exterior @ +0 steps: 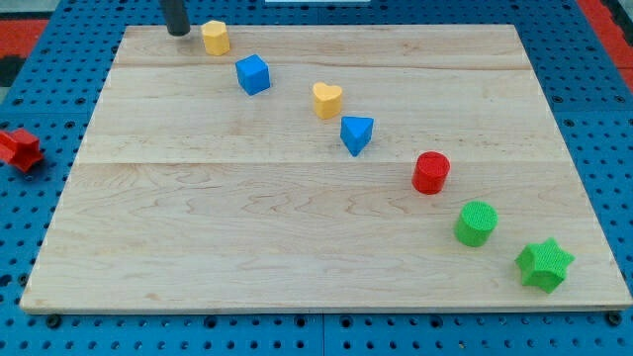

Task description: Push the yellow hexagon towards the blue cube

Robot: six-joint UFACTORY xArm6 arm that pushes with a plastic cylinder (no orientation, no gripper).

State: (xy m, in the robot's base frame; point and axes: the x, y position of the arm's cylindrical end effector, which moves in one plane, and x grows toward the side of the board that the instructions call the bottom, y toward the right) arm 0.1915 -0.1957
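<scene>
Yellow hexagon [216, 38] sits near the view's top edge of the wooden board [297, 227], left of centre. Upright, flat face up. The blue cube [253, 74] lies just below and to the view's right of it, close but apart, a thin strip of wood showing between them.

The rod's tip [178, 33] stands at the board's top edge, just to the view's left of the yellow hexagon. A narrow gap seems to separate the two; contact cannot be confirmed. Tip and hexagon are roughly level; hexagon and cube fall along a slanting line. The arm carries no jaws, only the dark rod, so there is nothing to be apart, together or clamped.

Further along the same diagonal, toward the view's lower right: a yellow heart [327, 100], then a blue triangular block [356, 134] just below it, nearly touching. Next a red cylinder [431, 172], well apart from the blue triangle. Then a green cylinder [476, 222], and a green star [544, 264] near the board's lower right corner.

Off the board, at the view's left, a red block [20, 149] rests on the blue pegboard [30, 247]; its shape looks star-like but is partly cut off.
</scene>
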